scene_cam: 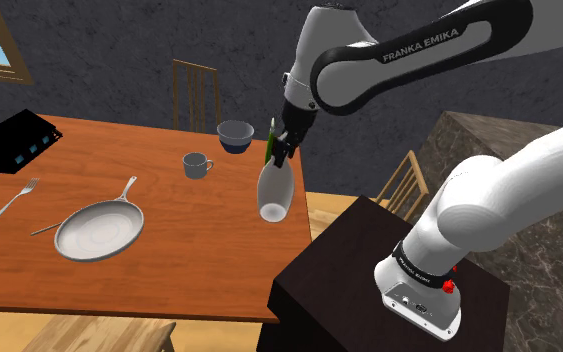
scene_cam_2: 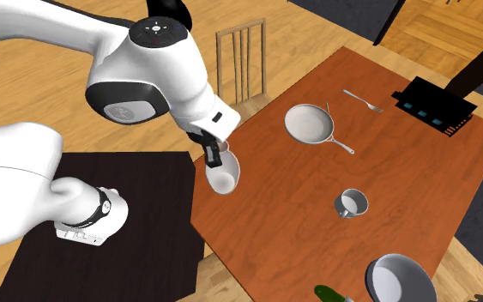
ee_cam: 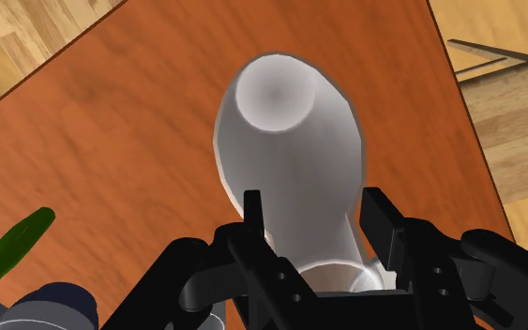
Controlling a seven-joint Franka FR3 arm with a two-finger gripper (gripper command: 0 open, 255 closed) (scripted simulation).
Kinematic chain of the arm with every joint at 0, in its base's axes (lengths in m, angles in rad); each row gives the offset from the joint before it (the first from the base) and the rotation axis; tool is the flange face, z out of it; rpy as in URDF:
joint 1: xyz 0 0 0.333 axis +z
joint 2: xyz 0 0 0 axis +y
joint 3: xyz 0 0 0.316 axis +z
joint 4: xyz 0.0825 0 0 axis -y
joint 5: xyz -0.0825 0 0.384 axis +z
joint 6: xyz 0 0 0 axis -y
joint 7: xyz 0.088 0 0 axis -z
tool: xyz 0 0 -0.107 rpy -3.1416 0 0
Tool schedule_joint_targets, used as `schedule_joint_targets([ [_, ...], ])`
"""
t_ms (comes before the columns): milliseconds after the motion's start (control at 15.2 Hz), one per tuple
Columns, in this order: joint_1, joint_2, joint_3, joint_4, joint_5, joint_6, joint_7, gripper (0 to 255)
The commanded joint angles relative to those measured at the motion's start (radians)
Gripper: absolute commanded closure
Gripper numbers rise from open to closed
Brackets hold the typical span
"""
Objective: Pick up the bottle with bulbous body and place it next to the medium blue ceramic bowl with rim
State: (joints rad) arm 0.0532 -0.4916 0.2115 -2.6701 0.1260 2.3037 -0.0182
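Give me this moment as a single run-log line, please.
stage: carry | gripper: shut on white bottle at its neck | position: over table edge near stand | blue bowl: bottle not yet beside it

White bulbous bottle (scene_cam: pixel 276 190), neck up; bowl (scene_cam: pixel 234 133) apart

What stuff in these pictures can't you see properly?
1. The neck of the bottle: in the wrist view the gripper clasps it and its black fingers cover it.
2. The green thing: the second exterior view's bottom edge cuts it off, so I cannot tell what it is.
3. The blue bowl: the same bottom edge cuts off its near side.
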Motion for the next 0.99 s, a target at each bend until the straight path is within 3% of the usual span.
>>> schedule_joint_targets([
  [0,0.0,-0.013,-0.003,0.02,-0.002,-0.034,0.0,255],
  [924,-0.003,-0.084,-0.023,0.162,-0.012,-0.246,0.0,255],
])
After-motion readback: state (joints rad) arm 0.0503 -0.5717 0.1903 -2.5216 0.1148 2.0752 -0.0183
